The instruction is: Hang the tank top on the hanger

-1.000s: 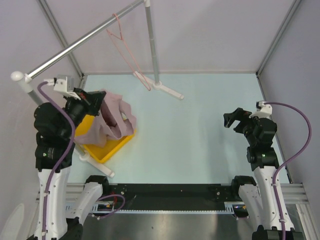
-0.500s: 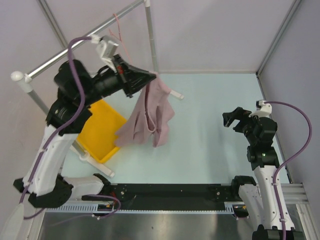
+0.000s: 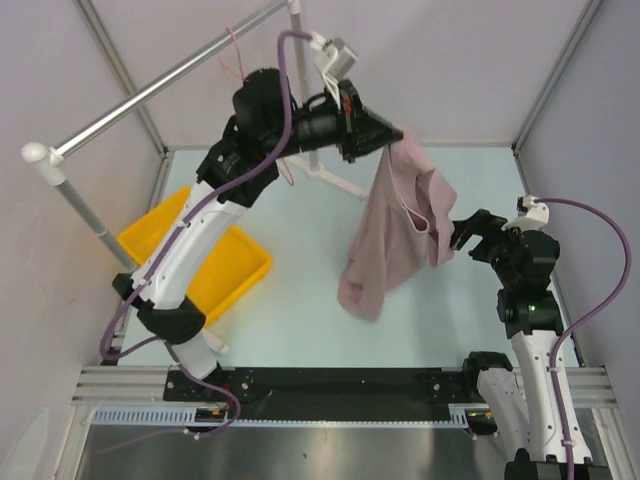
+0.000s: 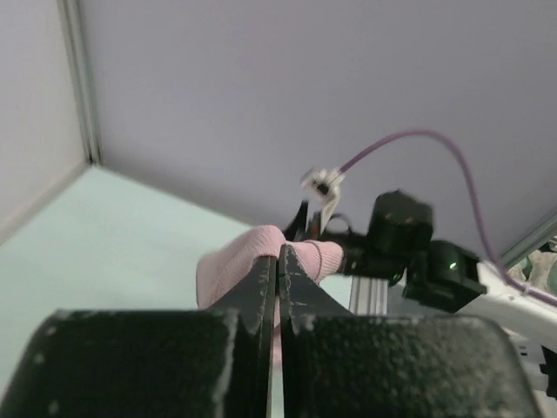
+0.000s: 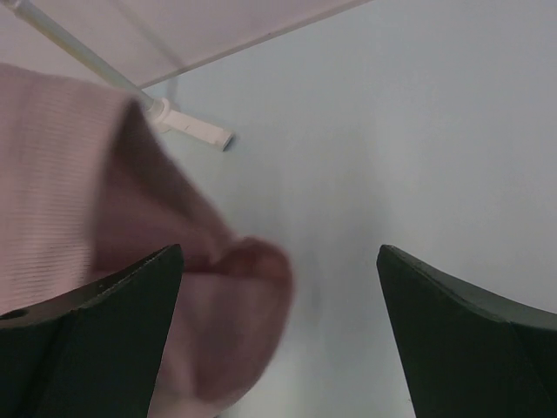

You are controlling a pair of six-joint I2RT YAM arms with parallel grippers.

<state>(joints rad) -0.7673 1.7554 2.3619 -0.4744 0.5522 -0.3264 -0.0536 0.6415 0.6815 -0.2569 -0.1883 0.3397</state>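
Observation:
The mauve-pink tank top (image 3: 392,225) hangs in the air over the right half of the table, pinched at its top edge by my left gripper (image 3: 394,137), which is shut on it. In the left wrist view the fabric (image 4: 228,261) bulges out on both sides of the closed left gripper (image 4: 278,254). My right gripper (image 3: 462,236) stands open just right of the hanging cloth. In the right wrist view the tank top (image 5: 70,183) fills the left side, partly in front of the open right gripper (image 5: 278,261). The pink wire hanger (image 3: 231,50) hangs on the rail, mostly hidden behind my left arm.
A yellow bin (image 3: 245,272) sits on the table at the left. The grey rail (image 3: 150,95) runs diagonally across the top left, carried by an upright post (image 3: 297,40) with a white foot (image 3: 342,186). Enclosure walls stand close on both sides.
My left arm swung up from the yellow bin and across to the right, carrying the tank top, which now hangs beside the right gripper. The right arm barely moved.

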